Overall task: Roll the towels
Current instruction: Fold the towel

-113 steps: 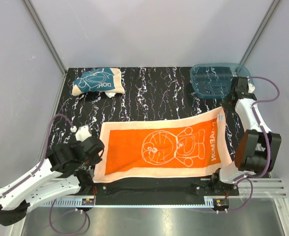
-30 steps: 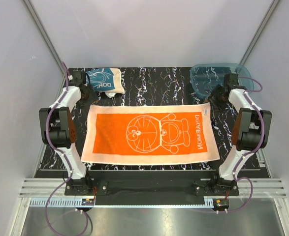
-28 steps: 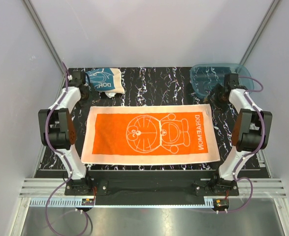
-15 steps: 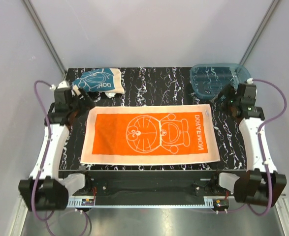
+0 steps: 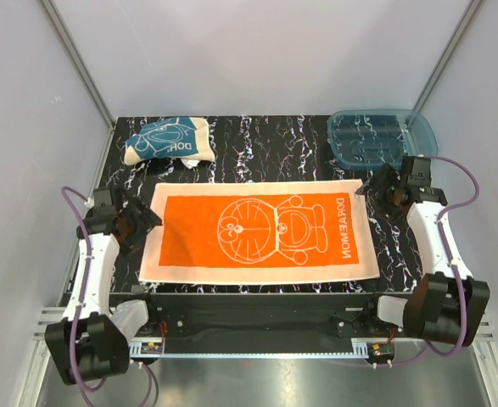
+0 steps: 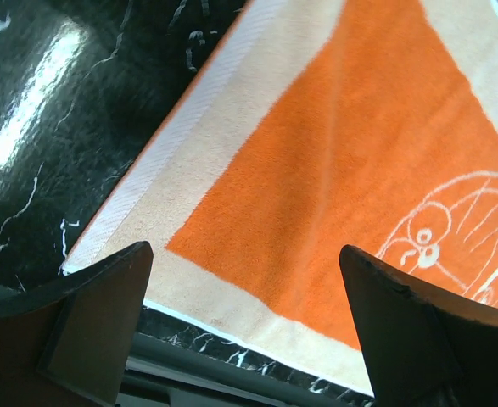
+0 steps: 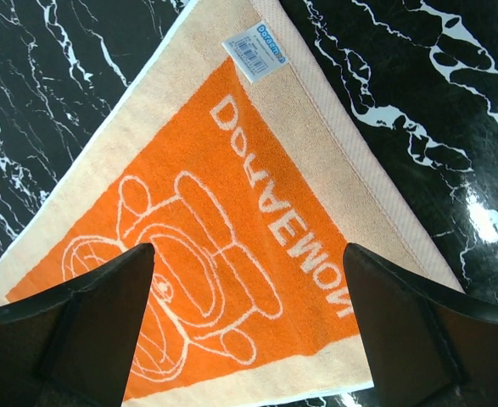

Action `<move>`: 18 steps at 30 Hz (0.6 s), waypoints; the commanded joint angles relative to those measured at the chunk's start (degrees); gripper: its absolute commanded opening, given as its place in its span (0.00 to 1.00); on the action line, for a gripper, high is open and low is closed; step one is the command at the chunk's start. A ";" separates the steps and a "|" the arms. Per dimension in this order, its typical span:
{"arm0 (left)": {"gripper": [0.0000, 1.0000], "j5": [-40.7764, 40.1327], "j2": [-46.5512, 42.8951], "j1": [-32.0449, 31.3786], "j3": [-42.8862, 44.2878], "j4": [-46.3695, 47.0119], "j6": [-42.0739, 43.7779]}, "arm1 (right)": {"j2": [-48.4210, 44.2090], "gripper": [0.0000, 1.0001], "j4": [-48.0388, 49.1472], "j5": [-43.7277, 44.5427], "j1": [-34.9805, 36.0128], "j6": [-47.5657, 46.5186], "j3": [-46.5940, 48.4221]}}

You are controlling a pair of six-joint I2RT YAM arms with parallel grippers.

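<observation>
The orange towel point(image 5: 261, 231), a small cloth rectangle with a cream border and a white line cartoon, lay released and flat in the middle of the black marbled surface point(image 5: 257, 148), its long side running left to right. A second earlier both arms had reached to its far corners. They had since let go and drawn back, so the left pincer point(image 5: 144, 223) hung wide open over the left short edge and the right pincer point(image 5: 372, 193) wide open over the far right corner, neither holding anything. Spreading looked finished, and rolling had not begun.

The cloth showed no folds, and a small white label point(image 7: 255, 49) sat at its far right corner. The teal towel point(image 5: 167, 142), of dark cloth with a cream back, lay bunched at the far left. The translucent blue plastic tray point(image 5: 380, 136) stood at the far right.
</observation>
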 commanded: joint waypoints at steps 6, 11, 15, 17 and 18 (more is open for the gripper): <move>0.97 7.56 -0.17 7.72 -11.57 4.70 -10.87 | 6.09 1.00 7.71 -6.94 -0.02 -0.98 0.86; 0.87 1.24 2.81 7.81 -11.57 4.00 -12.99 | 9.78 1.00 9.83 -10.45 -0.02 -0.89 0.59; 0.82 -6.13 5.36 7.64 -9.38 1.37 -14.22 | 11.27 1.00 12.38 -13.97 -0.11 0.69 -0.29; 0.81 -9.39 5.19 7.72 -6.41 -1.53 -13.35 | 11.98 1.00 12.03 -14.15 -0.02 0.25 0.15; 0.82 -12.54 5.62 7.64 -5.26 -2.41 -13.08 | 12.07 1.00 11.86 -14.15 -0.10 0.17 0.06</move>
